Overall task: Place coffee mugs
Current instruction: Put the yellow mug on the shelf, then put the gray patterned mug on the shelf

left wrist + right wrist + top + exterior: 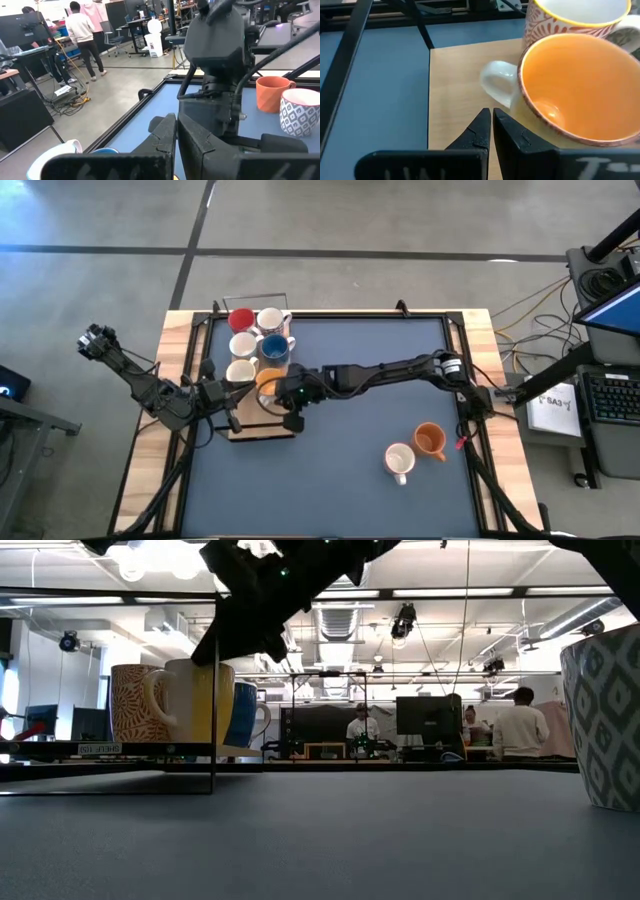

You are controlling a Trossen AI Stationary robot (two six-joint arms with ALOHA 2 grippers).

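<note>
Several coffee mugs stand in two rows on a wooden board (262, 430) at the table's left: red (241, 319), white (271, 321), blue (274, 348), and nearest a cream mug with an orange inside (580, 80). My right gripper (491, 125) reaches across the table and is shut beside this mug, about level with its rim, well above the board. My left gripper (175, 131) is shut on nothing at the board's left side (218, 395). An orange mug (430, 440) and a white patterned mug (399, 461) stand on the table near the right front. My right gripper's shut fingers (512, 137) stand at about the height of the rim of the orange-lined mug, near its handle, slanting down from the table's right. Whether they touch the wall I cannot tell. The mug stands upright on the board.
A thin wire frame (250, 300) rises around the board's far end. A dark raised rim (455, 350) runs around the blue table top. In the room beyond the table, people stand at desks with monitors (520, 725).
</note>
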